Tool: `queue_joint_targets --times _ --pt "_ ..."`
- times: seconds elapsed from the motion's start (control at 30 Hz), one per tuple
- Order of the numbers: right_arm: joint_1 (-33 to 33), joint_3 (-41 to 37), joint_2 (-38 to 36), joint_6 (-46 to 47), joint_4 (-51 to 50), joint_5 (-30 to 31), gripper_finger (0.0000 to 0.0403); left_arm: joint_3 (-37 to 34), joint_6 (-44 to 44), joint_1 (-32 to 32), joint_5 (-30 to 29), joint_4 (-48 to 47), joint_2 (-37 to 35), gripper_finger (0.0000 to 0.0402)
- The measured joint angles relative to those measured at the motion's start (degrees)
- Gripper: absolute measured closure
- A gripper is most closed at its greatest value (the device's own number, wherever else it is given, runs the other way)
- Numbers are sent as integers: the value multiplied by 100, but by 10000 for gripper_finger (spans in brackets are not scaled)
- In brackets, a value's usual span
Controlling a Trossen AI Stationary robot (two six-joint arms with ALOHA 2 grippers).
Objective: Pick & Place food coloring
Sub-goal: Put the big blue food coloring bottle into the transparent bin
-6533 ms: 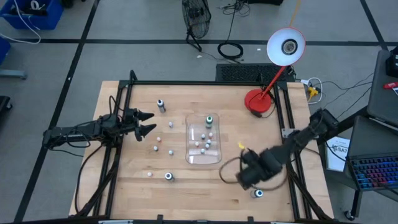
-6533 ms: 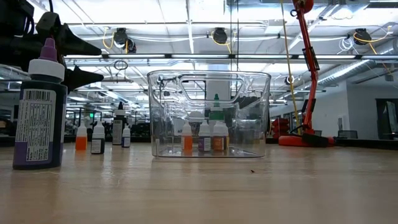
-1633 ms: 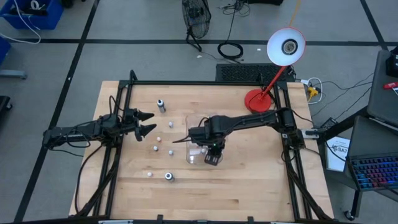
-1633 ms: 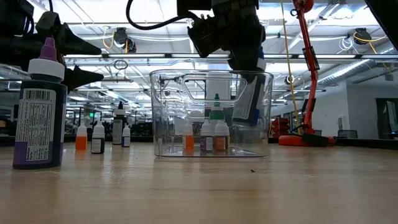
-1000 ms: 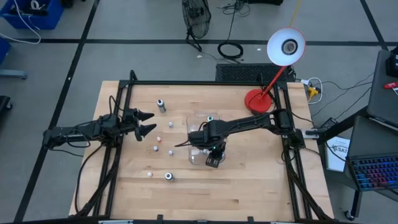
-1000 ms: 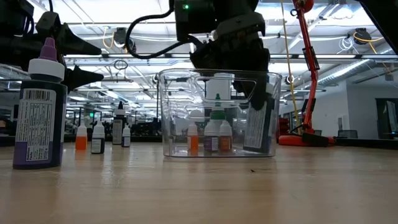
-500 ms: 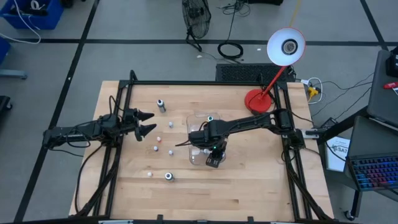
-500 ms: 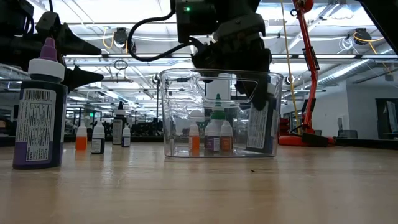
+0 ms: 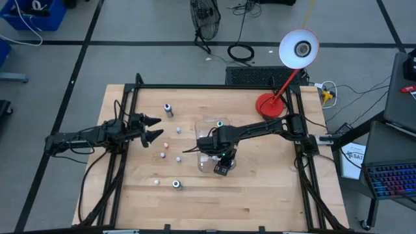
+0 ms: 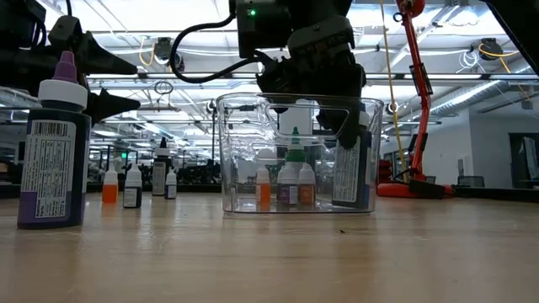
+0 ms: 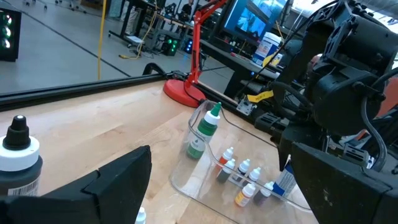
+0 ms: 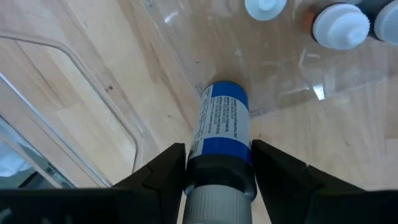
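My right gripper point(image 9: 222, 168) reaches down into the clear plastic tray point(image 9: 203, 133) at mid-table, its fingers on a blue-labelled food coloring bottle point(image 12: 224, 121) at the tray's near right corner point(image 10: 349, 172). Several small bottles point(image 10: 286, 183) stand on the tray's floor, a taller green-capped one point(image 11: 202, 134) among them. More bottles stand loose on the table to the left point(image 9: 164, 156), point(image 9: 168, 110), point(image 9: 176, 184). My left gripper point(image 9: 153, 128) waits open and level at the table's left side, touching nothing. My right gripper has the blue-labelled bottle between its two fingers point(image 12: 165, 171), one on each side of the dark shoulder point(image 12: 219, 168) just under the pale cap. The fingers come from above, slanting down into the tray. The bottle stands nearly upright, its base at the tray floor point(image 10: 347, 204).
A red desk lamp point(image 9: 270, 106) stands at the far right corner. A large dark bottle with a purple cap point(image 10: 52, 143) stands close to the low camera on the left. Bare wood lies along the near edge and to the right of the tray.
The blue-labelled bottle has sunk a little inside the tray and stands nearer upright than a second ago. A little before that the tray slid slightly toward the table's right.
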Motion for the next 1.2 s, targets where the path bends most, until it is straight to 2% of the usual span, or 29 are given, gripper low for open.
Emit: queue_joint_targets --times 0.57,0.77,1.2 --pt "-15 0 0 345 57 -31 229 0 0 -1 0 0 0 23" --pt "-73 0 0 476 99 -476 229 0 0 0 0 0 -2 23" --pt "-114 0 0 361 87 -465 229 1 0 0 2 2 -2 23"
